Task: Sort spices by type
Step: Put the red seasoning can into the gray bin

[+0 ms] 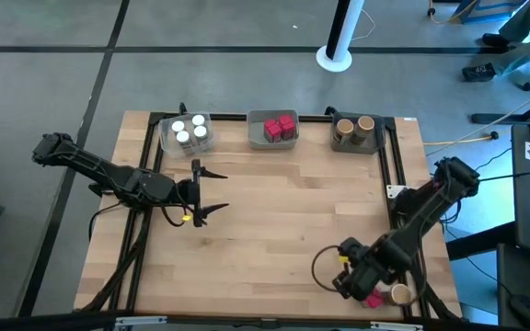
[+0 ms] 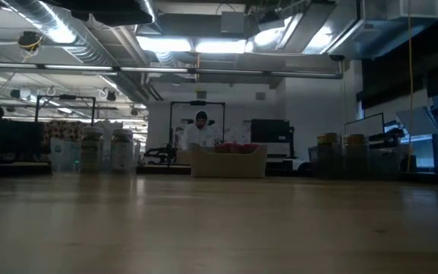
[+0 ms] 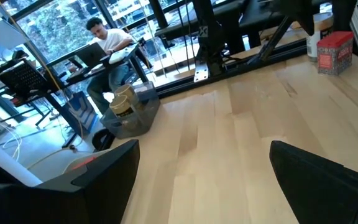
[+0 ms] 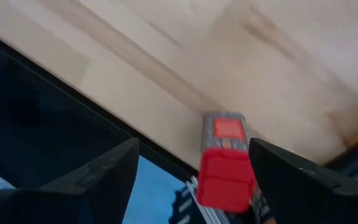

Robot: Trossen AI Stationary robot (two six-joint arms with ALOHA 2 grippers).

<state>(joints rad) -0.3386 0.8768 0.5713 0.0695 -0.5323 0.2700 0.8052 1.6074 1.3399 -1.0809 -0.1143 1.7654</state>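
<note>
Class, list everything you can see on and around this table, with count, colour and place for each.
trays: three, clear-grey, in a row along the table's far edge
white-capped jars: four, in the left tray
red packets: at least two, in the middle tray
tan jars: two, in the right tray
loose red packet: one, at the near right corner
loose tan jar: one, beside that packet
person: one, seated beyond the table
left gripper: open, over the table's left half
right gripper: open, fingers above and to one side of the loose red packet
</note>
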